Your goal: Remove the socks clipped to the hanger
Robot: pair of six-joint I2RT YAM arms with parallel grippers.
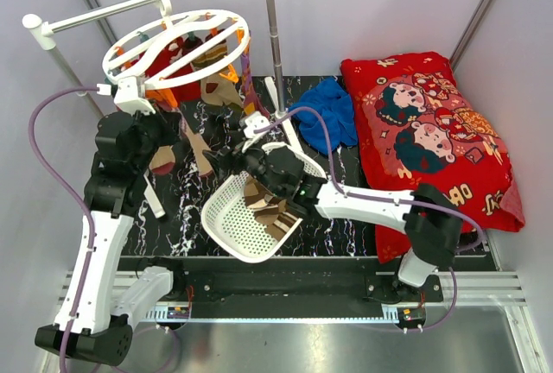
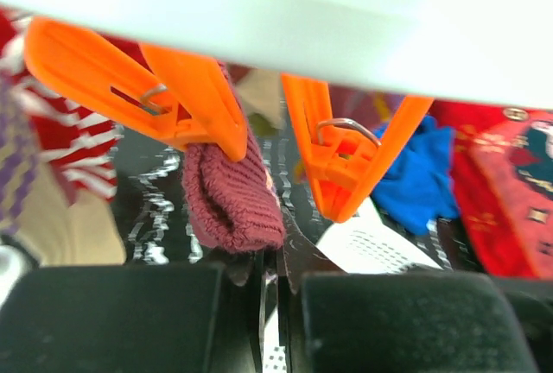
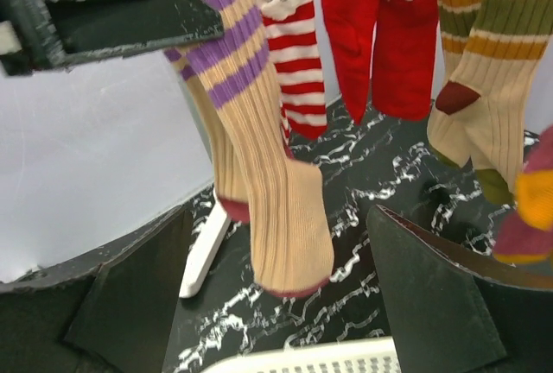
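Left pincer [image 2: 276,274] together beneath maroon sock [image 2: 232,200], perhaps on it; right pincer [image 3: 281,218] apart before striped sock [image 3: 259,131]

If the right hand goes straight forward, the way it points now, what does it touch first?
Most likely the tan sock with purple stripes: it hangs right in front of the open right hand. How far ahead it hangs is unclear.

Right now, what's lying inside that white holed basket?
At least one brown and tan striped sock lies in the white basket. The right arm covers the basket's far side, so anything beneath it is hidden.
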